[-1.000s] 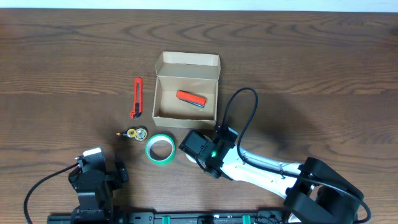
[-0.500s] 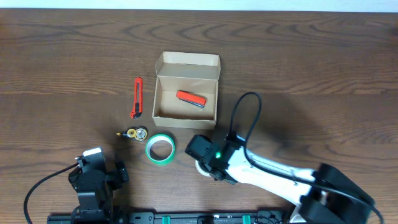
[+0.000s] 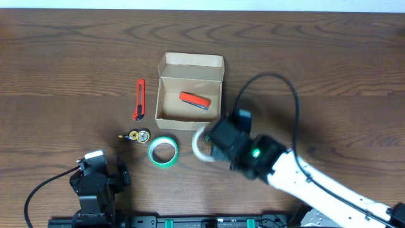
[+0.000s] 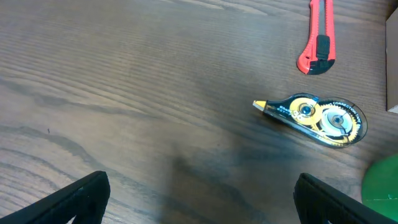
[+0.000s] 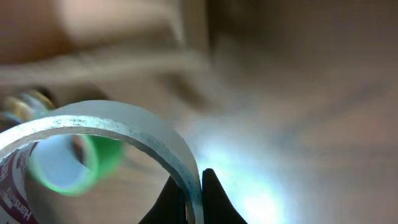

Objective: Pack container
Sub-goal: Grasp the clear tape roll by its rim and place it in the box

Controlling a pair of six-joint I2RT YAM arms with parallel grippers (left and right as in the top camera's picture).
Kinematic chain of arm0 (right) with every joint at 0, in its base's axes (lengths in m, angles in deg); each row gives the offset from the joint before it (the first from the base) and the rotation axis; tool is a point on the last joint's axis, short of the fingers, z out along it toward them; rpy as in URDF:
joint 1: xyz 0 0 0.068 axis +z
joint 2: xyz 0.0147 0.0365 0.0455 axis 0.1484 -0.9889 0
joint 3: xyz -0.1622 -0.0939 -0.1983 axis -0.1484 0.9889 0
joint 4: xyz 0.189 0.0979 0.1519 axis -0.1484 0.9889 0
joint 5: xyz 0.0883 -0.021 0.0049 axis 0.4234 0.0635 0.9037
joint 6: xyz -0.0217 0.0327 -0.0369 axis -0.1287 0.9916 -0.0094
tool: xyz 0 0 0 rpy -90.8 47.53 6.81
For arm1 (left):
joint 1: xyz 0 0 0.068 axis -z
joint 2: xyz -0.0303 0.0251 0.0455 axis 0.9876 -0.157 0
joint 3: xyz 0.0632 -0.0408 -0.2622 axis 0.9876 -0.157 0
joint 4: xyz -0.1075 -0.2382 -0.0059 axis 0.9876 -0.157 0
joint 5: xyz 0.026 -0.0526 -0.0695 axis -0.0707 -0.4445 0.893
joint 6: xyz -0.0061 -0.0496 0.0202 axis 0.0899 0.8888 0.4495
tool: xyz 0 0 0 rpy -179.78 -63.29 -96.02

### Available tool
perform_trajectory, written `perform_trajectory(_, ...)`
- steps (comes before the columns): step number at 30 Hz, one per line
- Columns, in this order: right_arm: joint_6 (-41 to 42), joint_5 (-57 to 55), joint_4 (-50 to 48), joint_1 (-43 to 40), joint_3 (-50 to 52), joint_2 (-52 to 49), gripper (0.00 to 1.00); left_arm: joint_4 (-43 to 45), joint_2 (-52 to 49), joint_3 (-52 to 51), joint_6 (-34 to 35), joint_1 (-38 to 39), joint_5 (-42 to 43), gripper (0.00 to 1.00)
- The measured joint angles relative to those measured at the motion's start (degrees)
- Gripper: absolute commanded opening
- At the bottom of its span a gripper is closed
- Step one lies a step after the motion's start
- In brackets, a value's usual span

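Overhead: even, fairly bright light from above. Table (image 3: 76, 57) grain is sharp, with a soft shadow on the wood beside the right arm (image 3: 285, 168). Arm and roll (image 3: 198, 147) are smeared.

Left wrist: sharp, with a dim patch low centre.

Right wrist: heavy blur and bluish-white glare mid-frame; only the roll's near rim is fairly crisp.

The table (image 3: 329, 57) was dark brown with wavy wood grain. The box (image 3: 193, 61) was plain tan, and the stapler (image 3: 193, 100) inside it was red with a dark lower side. At the box's nine o'clock, the knife (image 3: 138, 99) was red with a black slider. At seven o'clock, the correction tape (image 4: 317, 117) was yellow and clear. The green tape roll (image 3: 162, 152) had a pale core. The other roll (image 5: 112, 115), badly blurred, looked whitish, perhaps clear.
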Motion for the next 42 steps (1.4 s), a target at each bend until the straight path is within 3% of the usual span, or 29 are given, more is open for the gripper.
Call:
perform_trajectory(9,-22.0,-1.7,-5.7,-13.3,-16.1,-9.1,0.01,0.0,0.0,0.0,0.0,0.0,0.0,0.95)
perform_trajectory(16,-35.5,-1.7,-7.0,-14.7,-26.6,-23.6,0.01,0.0,0.0,0.0,0.0,0.0,0.0,0.95)
perform_trajectory(22,-44.6,0.2,-8.2,-14.5,-29.4,-33.6,0.01,0.0,0.0,0.0,0.0,0.0,0.0,0.95)
perform_trajectory(35,-50.9,0.9,-8.3,-12.7,-29.4,-39.7,0.02,0.0,0.0,0.0,0.0,0.0,0.0,0.95)
perform_trajectory(39,-51.3,1.0,-8.3,-12.4,-29.4,-40.0,0.18,0.0,0.0,0.0,0.0,0.0,0.0,0.95)
perform_trajectory(42,-51.8,1.0,-8.3,-12.3,-29.4,-40.0,0.18,0.0,0.0,0.0,0.0,0.0,0.0,0.95)
